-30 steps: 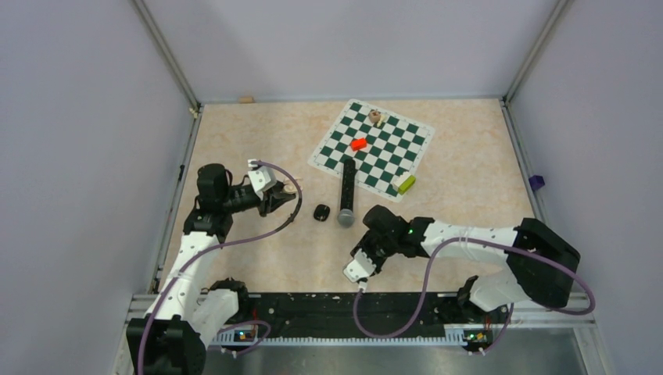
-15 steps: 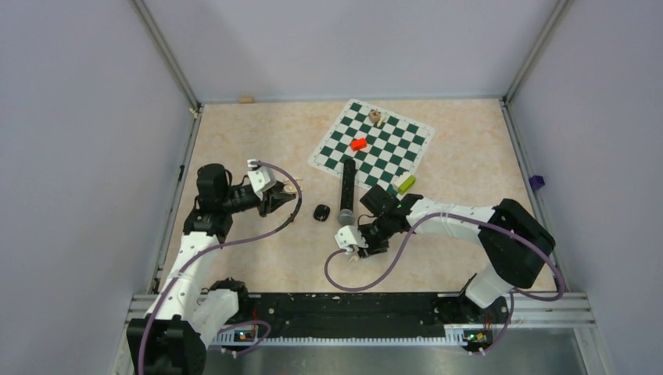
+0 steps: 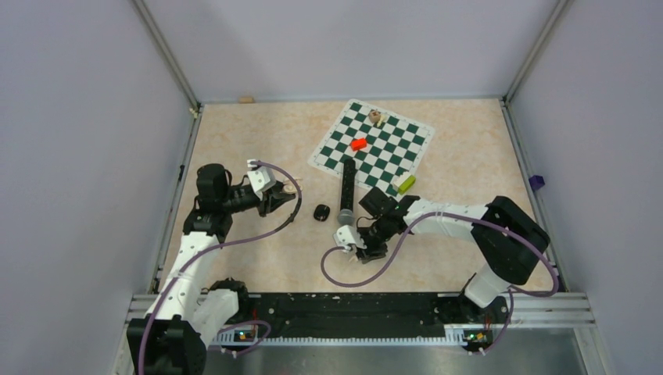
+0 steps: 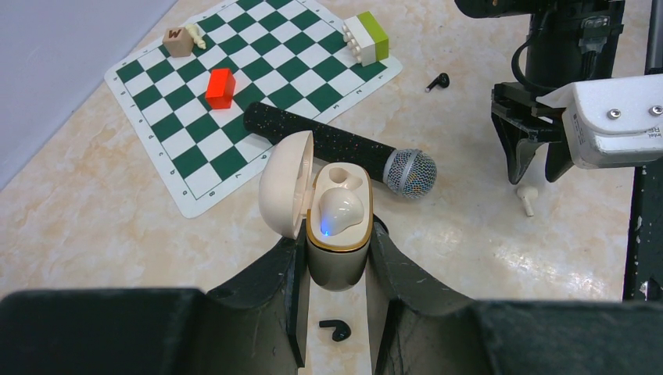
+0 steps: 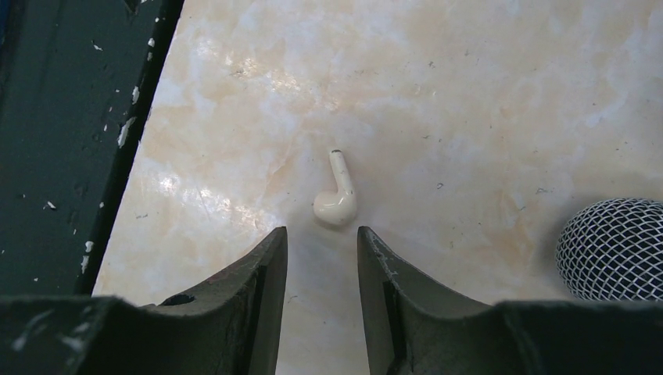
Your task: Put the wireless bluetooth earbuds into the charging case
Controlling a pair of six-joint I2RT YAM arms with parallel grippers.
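Two arms share the work in the top external view. The left tool [image 3: 286,194] is pressed shut on a cream charging case [image 3: 292,187] at the left of the counter [image 3: 258,258]. The right tool [image 3: 367,250] hangs low by the head of the microphone [image 3: 345,194]. The earbuds are too small to pick out here, but a small black oval thing [image 3: 321,212] beside the microphone shows only from above

The left wrist view gives the state of the charging case [image 4: 338,266]. It is upright in the pinch with its lid [image 4: 285,183] swung open, a seated earbud [image 4: 341,211] in one socket and the other socket empty. A loose off-white earbud [image 4: 528,199] lies on the counter just beside the tips of the right tool [image 4: 539,178], which is spread and holds nothing. A black earbud [image 4: 336,330] lies close under the case, and a second black earbud [image 4: 438,80] lies near the chess mat [image 4: 234,101]

Only the right wrist view shows the alignment. The loose off-white earbud [image 5: 338,199] sits just ahead of the gap of the right tool [image 5: 322,234], stem pointing away, not yet between the fingers [image 5: 266,269]

The step in hand looks like picking up that bud. The next move calls for a short advance so the fingers straddle its bulb, then a gentle close, since so small a bud may skid on the smooth counter, then a carry to the empty socket
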